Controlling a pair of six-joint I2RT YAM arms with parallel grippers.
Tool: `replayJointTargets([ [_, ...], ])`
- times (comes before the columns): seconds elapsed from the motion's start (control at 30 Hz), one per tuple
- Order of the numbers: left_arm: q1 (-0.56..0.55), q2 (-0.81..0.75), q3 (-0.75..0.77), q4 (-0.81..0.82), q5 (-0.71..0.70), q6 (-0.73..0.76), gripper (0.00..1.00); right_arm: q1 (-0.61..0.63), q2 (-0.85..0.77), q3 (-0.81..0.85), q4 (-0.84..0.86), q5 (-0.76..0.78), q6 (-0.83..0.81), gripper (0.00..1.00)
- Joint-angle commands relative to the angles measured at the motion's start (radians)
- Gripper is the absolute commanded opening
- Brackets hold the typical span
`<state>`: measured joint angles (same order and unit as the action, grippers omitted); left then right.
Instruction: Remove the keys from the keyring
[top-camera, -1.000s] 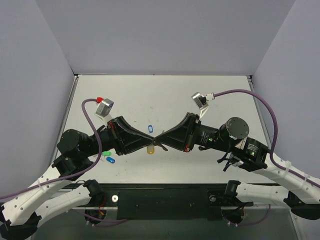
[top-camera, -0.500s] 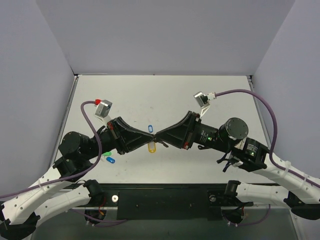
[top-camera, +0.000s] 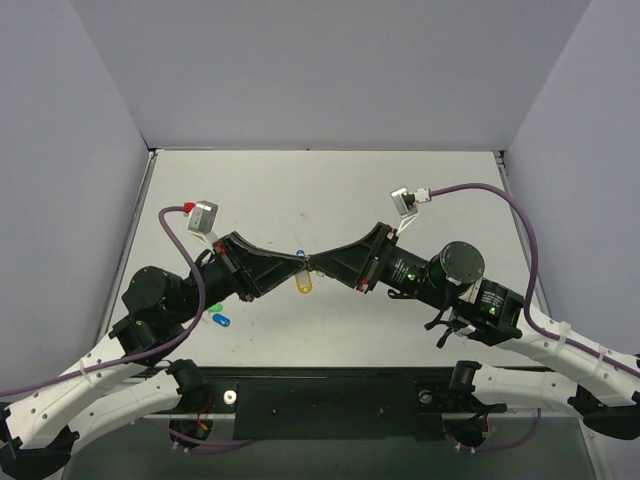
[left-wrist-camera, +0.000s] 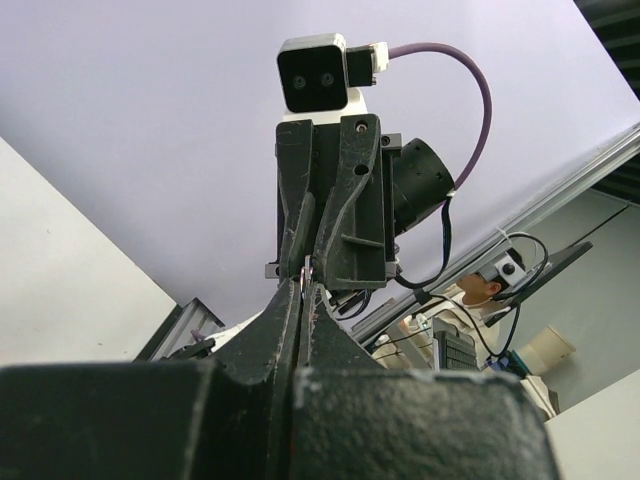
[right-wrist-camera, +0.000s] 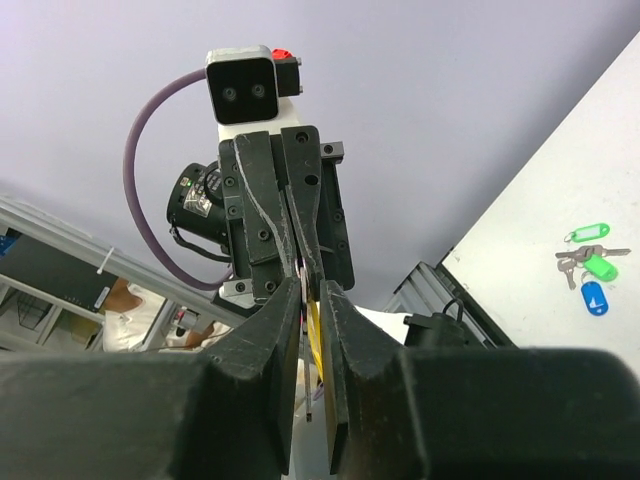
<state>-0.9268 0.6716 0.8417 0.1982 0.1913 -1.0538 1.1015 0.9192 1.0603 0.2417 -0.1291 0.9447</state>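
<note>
In the top view my left gripper (top-camera: 300, 263) and right gripper (top-camera: 314, 263) meet tip to tip above the table's middle. The yellow keyring tag (top-camera: 305, 285) hangs just below where they meet. In the left wrist view my left gripper (left-wrist-camera: 305, 283) is shut, with a sliver of metal ring at its tips. In the right wrist view my right gripper (right-wrist-camera: 311, 290) is slightly open around a thin silver key (right-wrist-camera: 307, 345) seen edge-on, and the yellow tag (right-wrist-camera: 316, 325) hangs between its fingers. The ring itself is mostly hidden.
A blue tag (top-camera: 299, 254) lies on the table behind the fingertips. Green (top-camera: 214, 307) and blue (top-camera: 221, 320) tags with keys lie near the left arm; they also show in the right wrist view (right-wrist-camera: 592, 268). Purple walls enclose the table.
Both grippers, still joined tip to tip, have shifted toward the far side and the yellow tag has risen with them. The right arm has drawn in leftward.
</note>
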Motion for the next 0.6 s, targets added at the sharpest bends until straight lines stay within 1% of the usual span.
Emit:
replayJointTargets([
  [0.0, -0.012, -0.012, 0.005, 0.089, -0.026, -0.011, 0.0, 0.008, -0.016, -0.006, 0.068, 0.046, 0.006, 0.09],
  [0.4, -0.032, 0.006, -0.01, 0.122, -0.041, -0.014, 0.0, 0.008, 0.015, -0.005, 0.076, 0.036, 0.028, 0.07],
  [0.47, -0.037, 0.009, -0.007, 0.124, -0.043, -0.011, 0.0, 0.008, 0.018, -0.005, 0.079, 0.033, 0.026, 0.05],
  [0.57, -0.04, 0.009, -0.003, 0.116, -0.044, -0.008, 0.0, 0.008, 0.017, -0.005, 0.079, 0.031, 0.026, 0.0],
])
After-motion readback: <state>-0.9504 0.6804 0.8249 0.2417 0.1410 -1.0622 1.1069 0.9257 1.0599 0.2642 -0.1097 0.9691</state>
